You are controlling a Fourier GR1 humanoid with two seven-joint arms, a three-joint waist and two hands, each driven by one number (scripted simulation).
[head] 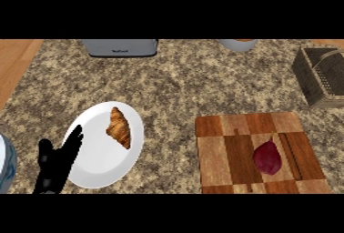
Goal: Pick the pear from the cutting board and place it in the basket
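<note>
The speckled granite counter (201, 86) fills the view, with a strip of wooden surface (17, 59) at its far left. On it, near the lower right, lies the checkered wooden cutting board (235, 136). To its left sits a white plate (101, 164), and at the far right edge stands the dark wicker basket (322, 77), close behind the board's back right corner. A grey toaster (121, 47) stands at the back, with a pale round vessel (237, 44) beside it, cut off by the view.

The left hand (57, 161) shows at the lower left, fingers straight and held together, pointing up over the plate's near rim; it rests and holds nothing. The right hand does not show at all.

A croissant (119, 127) lies on the plate. The task's fruit, a dark reddish-purple pear (268, 157), lies on the board's right half, untouched, so the pick has not begun.

The risks seem to lie ahead. The pear tapers and lies on its side, so fingers closing off-centre could roll it across the board or squeeze it out. The basket stands close to the board with a handle across its top; a low carry could knock its wall or handle, and an early release would leave the fruit on the counter.
</note>
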